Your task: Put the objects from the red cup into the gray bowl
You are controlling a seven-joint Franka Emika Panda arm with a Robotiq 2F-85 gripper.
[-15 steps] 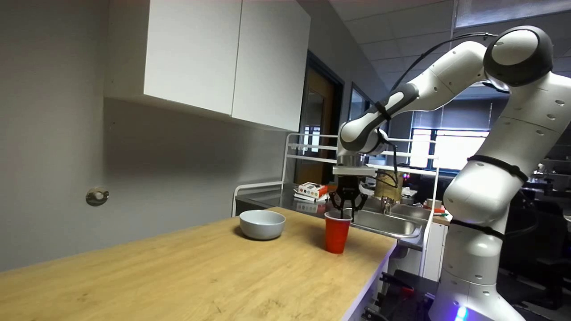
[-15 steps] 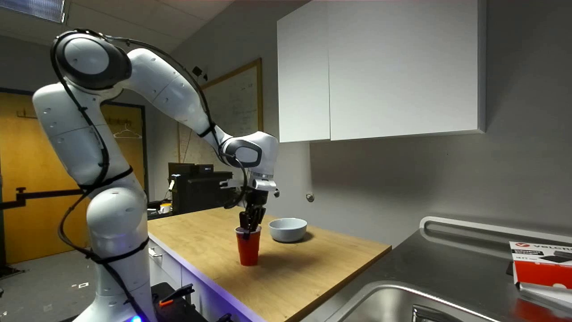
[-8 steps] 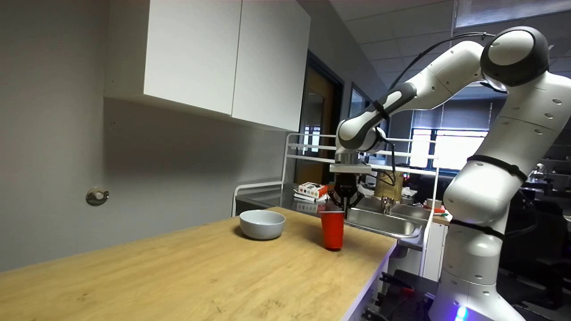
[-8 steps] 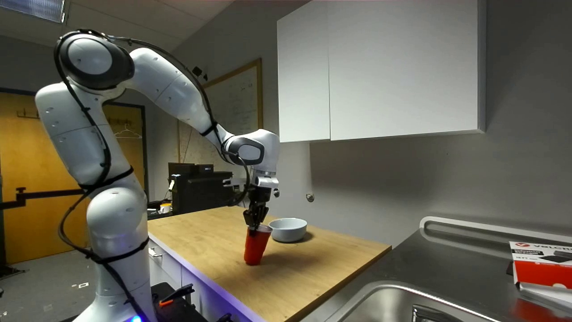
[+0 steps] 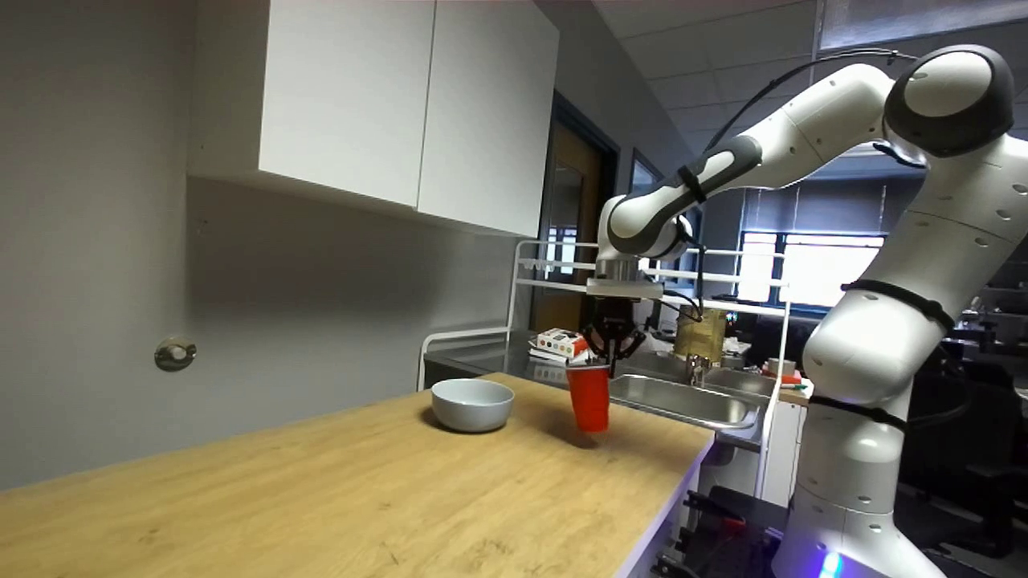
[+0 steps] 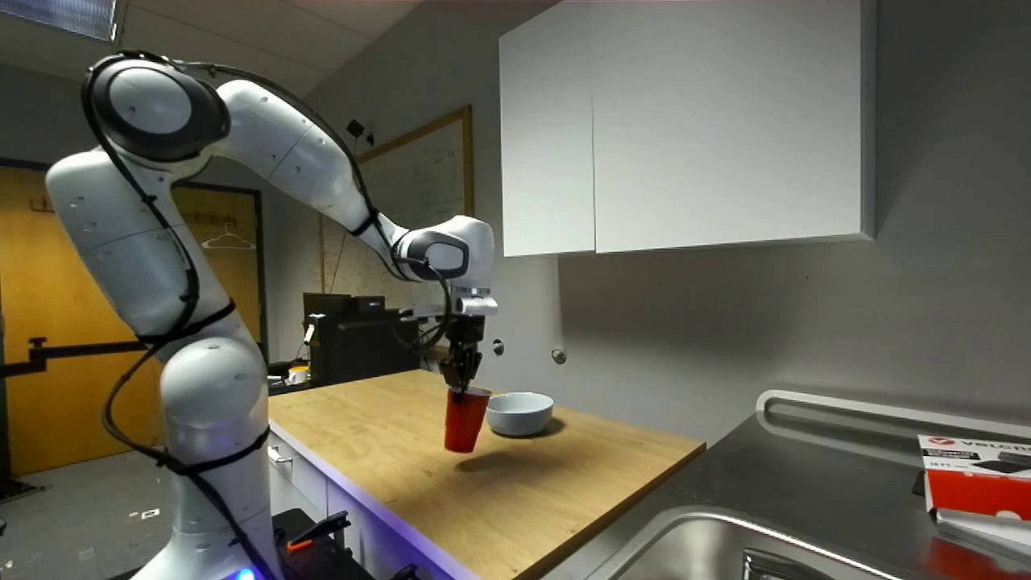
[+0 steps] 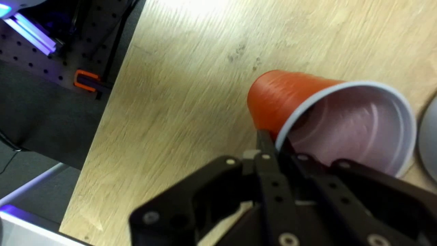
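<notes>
Black two-fingered gripper [image 7: 277, 145]: jaws clamped on the wall of a small tapered red plastic cup [image 6: 466, 423], one finger inside the pale rim, one outside. Cup hangs below the jaws, tilted, base just clear of the pale wood-grained tabletop [image 5: 337, 482]; its shadow [image 6: 501, 462] lies apart from it. Smooth, pale gray round bowl [image 5: 472, 405] stands upright past the cup on the inside finger's side of the jaws, near but not touching; mouth leans that way. Contents not made out: wrist view gives only pinkish inner wall, bottom hidden. Likely step: carrying toward the bowl to tip. Handling, by judgement: cup light, thin, springy, slick; hard squeeze could crease it, loose one lets it pivot between the pads. Present hold, just under the lip on the side away from the bowl, seems right; the rolled rim should check slipping and leave the pouring edge free. Bowl looks stiff, probably heavier; needs no grasp.
</notes>
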